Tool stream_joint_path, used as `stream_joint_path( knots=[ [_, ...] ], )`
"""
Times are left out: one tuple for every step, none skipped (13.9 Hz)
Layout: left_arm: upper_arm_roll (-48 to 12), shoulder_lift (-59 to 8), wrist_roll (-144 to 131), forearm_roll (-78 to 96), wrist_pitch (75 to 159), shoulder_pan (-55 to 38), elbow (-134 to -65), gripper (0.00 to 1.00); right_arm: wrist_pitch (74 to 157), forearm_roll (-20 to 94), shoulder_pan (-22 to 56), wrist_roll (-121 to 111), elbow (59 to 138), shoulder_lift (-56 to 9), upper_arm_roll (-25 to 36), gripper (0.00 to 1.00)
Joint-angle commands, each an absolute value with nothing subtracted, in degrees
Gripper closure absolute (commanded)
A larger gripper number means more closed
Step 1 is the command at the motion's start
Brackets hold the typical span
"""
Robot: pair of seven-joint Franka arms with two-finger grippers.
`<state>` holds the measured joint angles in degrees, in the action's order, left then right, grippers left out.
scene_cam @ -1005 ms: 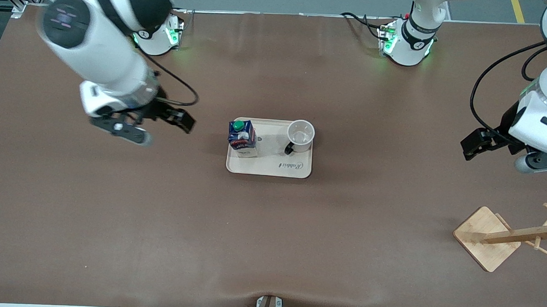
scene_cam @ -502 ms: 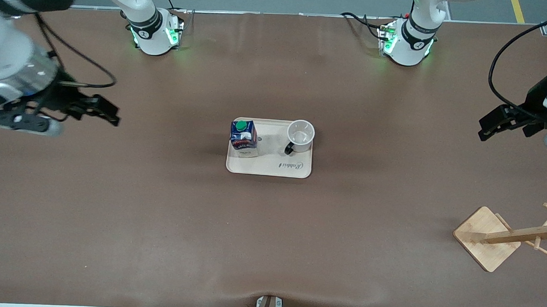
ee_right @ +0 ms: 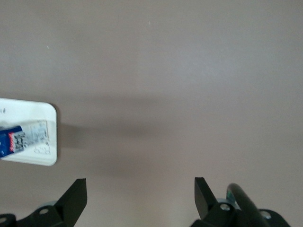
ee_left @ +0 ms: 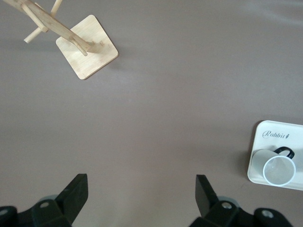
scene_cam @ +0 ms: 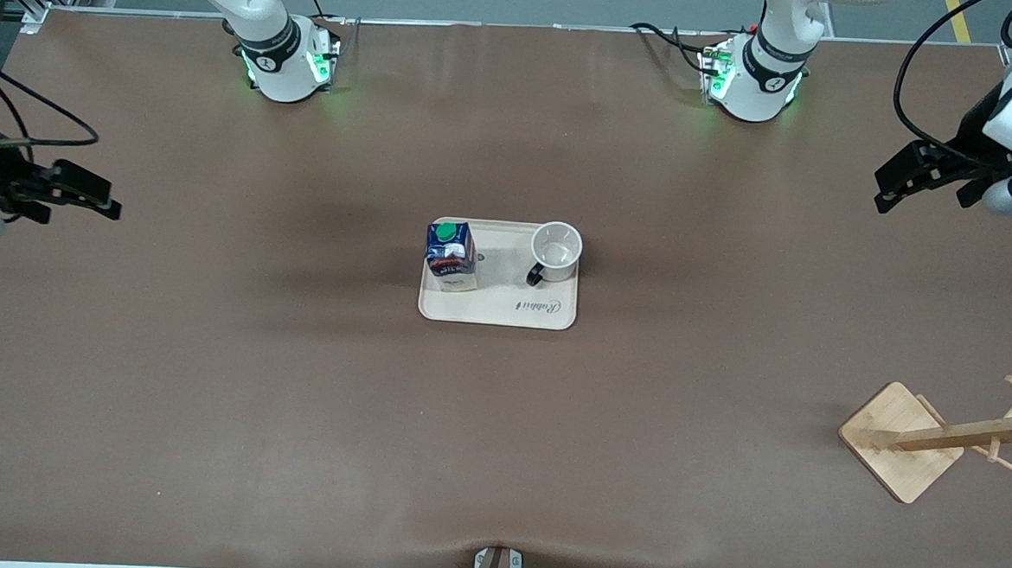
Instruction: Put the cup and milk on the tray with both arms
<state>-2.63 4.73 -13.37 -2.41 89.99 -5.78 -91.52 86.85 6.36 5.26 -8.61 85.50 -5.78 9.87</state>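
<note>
The cream tray (scene_cam: 496,311) lies at the table's middle. The dark blue milk carton (scene_cam: 450,256) with a green cap stands on it toward the right arm's end. The white cup (scene_cam: 555,251) with a black handle stands on it toward the left arm's end. My right gripper (scene_cam: 86,193) is open and empty, up over the bare table at the right arm's end. My left gripper (scene_cam: 897,179) is open and empty, up over the table at the left arm's end. The left wrist view shows the cup (ee_left: 278,169) on the tray (ee_left: 265,138). The right wrist view shows the milk (ee_right: 14,140) on the tray (ee_right: 45,158).
A wooden mug rack with a square base (scene_cam: 900,441) stands near the front camera at the left arm's end; it also shows in the left wrist view (ee_left: 87,52). The arm bases (scene_cam: 288,60) (scene_cam: 750,80) glow green along the table's edge.
Both arms have drawn away from the tray toward their own ends of the table, open and empty. The milk and cup stay put on the tray.
</note>
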Motion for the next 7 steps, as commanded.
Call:
stream_joint_path(
  knots=[
    [-0.5, 7.7, -9.7, -1.3, 90.5, -6.9, -94.2, 0.00, 85.8, 5.7, 3.9, -9.6, 82.6, -4.1, 9.1, 0.00],
    [0.2, 7.9, -8.5, -1.3, 90.5, -7.3, -94.2, 0.00, 85.8, 5.7, 2.6, -9.4, 80.6, -4.4, 9.2, 0.00],
    [0.3, 7.9, -8.4, -1.3, 90.5, -7.3, -94.2, 0.00, 85.8, 6.1, 0.6, -9.4, 79.6, -4.6, 9.1, 0.00],
    [0.3, 7.8, -8.2, -1.3, 90.3, -7.0, -93.9, 0.00, 85.5, 6.1, 0.4, -9.2, 79.8, -4.5, 9.1, 0.00],
    [0.3, 7.7, -8.1, -1.4, 90.2, -6.9, -93.6, 0.00, 84.1, 6.0, 0.5, -8.7, 80.5, -4.2, 9.1, 0.00],
    [0.3, 7.4, -7.9, -1.5, 90.2, -6.9, -93.2, 0.00, 83.3, 6.1, 0.6, -6.4, 80.3, -4.1, 9.0, 0.00],
    [0.3, 7.0, -7.8, -1.5, 90.2, -6.7, -92.8, 0.00, 83.3, 6.5, 1.0, -1.0, 80.4, -4.0, 8.9, 0.00]
  ],
)
